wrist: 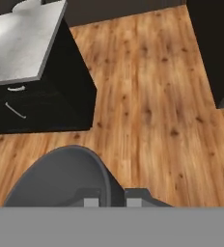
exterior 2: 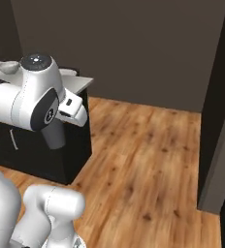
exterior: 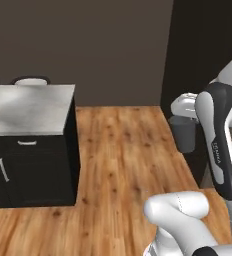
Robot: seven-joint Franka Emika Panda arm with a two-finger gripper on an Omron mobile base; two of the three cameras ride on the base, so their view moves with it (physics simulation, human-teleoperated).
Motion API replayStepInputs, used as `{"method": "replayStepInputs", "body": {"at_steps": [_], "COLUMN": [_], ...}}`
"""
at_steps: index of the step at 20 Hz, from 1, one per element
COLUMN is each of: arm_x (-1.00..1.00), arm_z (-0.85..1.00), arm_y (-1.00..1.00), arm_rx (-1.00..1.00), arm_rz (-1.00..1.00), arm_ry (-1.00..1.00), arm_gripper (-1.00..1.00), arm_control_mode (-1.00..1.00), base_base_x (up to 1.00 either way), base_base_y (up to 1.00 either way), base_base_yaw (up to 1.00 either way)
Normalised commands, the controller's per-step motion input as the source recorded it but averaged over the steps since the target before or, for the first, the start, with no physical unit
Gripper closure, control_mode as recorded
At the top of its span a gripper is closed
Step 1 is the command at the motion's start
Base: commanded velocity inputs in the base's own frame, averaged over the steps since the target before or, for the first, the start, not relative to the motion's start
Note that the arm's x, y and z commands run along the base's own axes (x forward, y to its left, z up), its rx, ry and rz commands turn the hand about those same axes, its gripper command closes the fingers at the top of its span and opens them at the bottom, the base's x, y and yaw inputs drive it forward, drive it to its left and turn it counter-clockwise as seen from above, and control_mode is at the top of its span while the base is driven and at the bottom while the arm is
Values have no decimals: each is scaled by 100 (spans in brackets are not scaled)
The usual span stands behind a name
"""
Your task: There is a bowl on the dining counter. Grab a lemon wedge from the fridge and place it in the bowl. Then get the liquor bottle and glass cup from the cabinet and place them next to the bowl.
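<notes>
- The gripper (wrist: 109,200) pinches the cup (wrist: 61,178); in the left base view the cup (exterior: 183,133) hangs below the hand, over the floor (exterior: 123,150).
- I judge it is carrying the cup to the bowl; next it must reach the dining counter.
- A marble island (exterior: 28,107) stands left; its far end is cut off.
- The fingertips are barely visible.
</notes>
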Motion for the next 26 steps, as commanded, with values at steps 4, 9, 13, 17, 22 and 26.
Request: {"method": "replayStepInputs", "body": {"at_steps": [4,9,13,17,22,26], "arm_x": [0,0,0,0,0,0], "arm_z": [0,0,0,0,0,0], "arm_y": [0,0,0,0,0,0], "arm_rx": [0,0,0,0,0,0], "arm_rz": [0,0,0,0,0,0], "arm_ry": [0,0,0,0,0,0], "arm_gripper": [100,100,100,100,100,100], "arm_control_mode": [100,100,100,100,100,100], "base_base_x": [100,100,100,100,100,100], "base_base_y": [-35,-39,-53,-55,-53,-53], "base_base_yaw": [20,22,26,29,33,37]}}
